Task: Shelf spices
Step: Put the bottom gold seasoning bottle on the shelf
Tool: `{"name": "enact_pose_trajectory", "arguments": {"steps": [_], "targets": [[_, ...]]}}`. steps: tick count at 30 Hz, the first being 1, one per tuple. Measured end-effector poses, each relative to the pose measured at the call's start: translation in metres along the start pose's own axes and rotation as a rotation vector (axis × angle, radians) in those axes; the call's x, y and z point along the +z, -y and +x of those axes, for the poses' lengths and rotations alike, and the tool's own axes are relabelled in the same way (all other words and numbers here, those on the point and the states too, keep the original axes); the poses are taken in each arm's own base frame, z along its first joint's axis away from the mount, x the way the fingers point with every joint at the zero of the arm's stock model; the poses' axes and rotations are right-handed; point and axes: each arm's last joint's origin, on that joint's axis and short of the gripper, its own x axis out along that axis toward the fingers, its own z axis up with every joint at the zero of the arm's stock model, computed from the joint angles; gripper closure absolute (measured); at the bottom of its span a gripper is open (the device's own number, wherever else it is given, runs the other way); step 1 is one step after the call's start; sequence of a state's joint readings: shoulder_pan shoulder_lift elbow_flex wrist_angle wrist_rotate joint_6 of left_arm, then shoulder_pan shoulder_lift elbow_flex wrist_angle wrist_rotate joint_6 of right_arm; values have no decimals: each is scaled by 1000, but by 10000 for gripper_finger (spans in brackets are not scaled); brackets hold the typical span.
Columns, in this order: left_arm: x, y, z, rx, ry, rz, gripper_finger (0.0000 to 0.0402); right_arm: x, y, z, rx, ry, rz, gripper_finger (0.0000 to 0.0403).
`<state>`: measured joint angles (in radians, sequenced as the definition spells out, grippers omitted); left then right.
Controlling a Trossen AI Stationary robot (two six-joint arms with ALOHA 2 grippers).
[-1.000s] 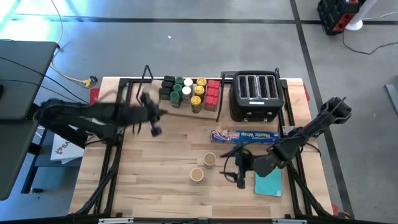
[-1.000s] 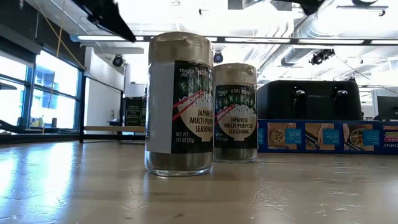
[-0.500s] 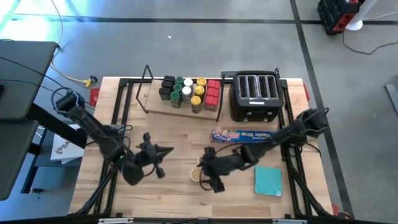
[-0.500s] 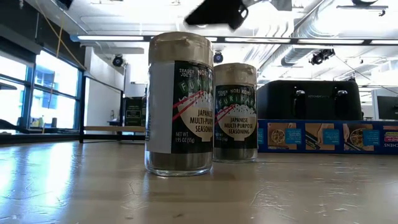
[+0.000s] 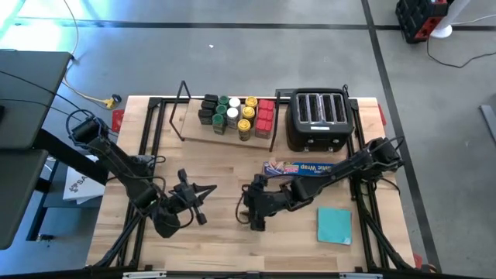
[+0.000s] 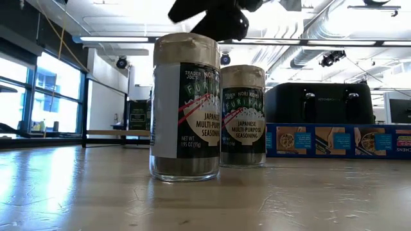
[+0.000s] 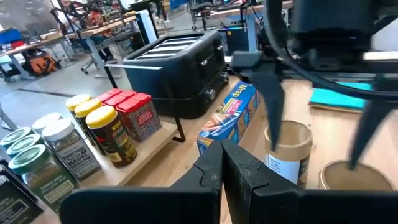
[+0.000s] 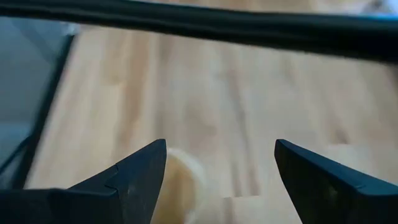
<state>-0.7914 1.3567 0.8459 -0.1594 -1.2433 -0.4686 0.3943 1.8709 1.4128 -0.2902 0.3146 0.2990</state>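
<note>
Two tan-lidded jars stand upright and free on the surface (image 5: 201,248), near its middle and well apart from the shelf (image 5: 190,124); nearer jar (image 6: 185,106) and farther jar (image 6: 243,115) carry the same dark label; legible print: "TRADER JOE'S", "NORI KOMI FURIKAKE", "JAPANESE MULTI-PURPOSE SEASONING", "NET WT 1.95 OZ (55g)"; in the low view the two overlap slightly, so cannot tell whether they touch.

Right gripper (image 5: 254,209) sits above these jars, fingers (image 8: 134,177) spread wide and grasping nothing; a tan lid shows blurred between and below them in the right wrist view; in the low view the dark gripper body hangs just over the nearer jar's lid, not visibly touching it.

Left gripper (image 5: 203,203) is over the left half of the surface, pointed toward the jars; fingers (image 7: 208,171) clenched together, nothing between them.

Remaining spices (image 5: 236,115) are grouped on the shelf board at the back: dark grey blocks at the left end, then green-, white- and yellow-lidded jars, red tins (image 7: 127,112) at the right end; their labels too small to read.

Black four-slot toaster (image 5: 318,120) stands just right of the shelf; long blue box (image 5: 306,169) lies in front of it, marked "Plastic Wrap"; teal pad (image 5: 335,226) lies flat near the surface's right front.
</note>
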Motion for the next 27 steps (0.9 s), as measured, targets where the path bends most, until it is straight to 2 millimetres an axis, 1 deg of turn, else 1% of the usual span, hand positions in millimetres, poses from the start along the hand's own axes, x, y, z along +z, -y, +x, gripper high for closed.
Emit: {"name": "enact_pose_trajectory", "arguments": {"steps": [2,3,5,7,9,13,15,17,18,20,25,27], "targets": [[0,0,0,1,0,3,401,0,1,0,-28,10,12,107],[0,0,0,1,0,4,401,1,0,0,1,6,-1,107],[0,0,0,1,0,5,401,2,-4,0,118,-3,-49,113],[0,0,0,1,0,10,401,4,-8,-1,205,10,-88,134],[0,0,0,1,0,10,401,3,-10,-1,251,5,-120,172],[0,0,0,1,0,7,401,1,-5,0,263,-31,-131,292],[0,0,0,0,0,6,401,-1,-2,4,276,-55,-129,346],[0,0,0,0,0,2,401,-5,0,11,315,-92,-125,385],[0,0,0,0,0,1,401,-7,0,15,341,-106,-123,394],[0,0,0,0,0,2,401,-11,0,23,365,-128,-120,394],[0,0,0,0,0,1,401,-13,2,34,356,-118,-112,399],[0,0,0,0,0,1,401,-12,7,39,343,-107,-107,401]]}}
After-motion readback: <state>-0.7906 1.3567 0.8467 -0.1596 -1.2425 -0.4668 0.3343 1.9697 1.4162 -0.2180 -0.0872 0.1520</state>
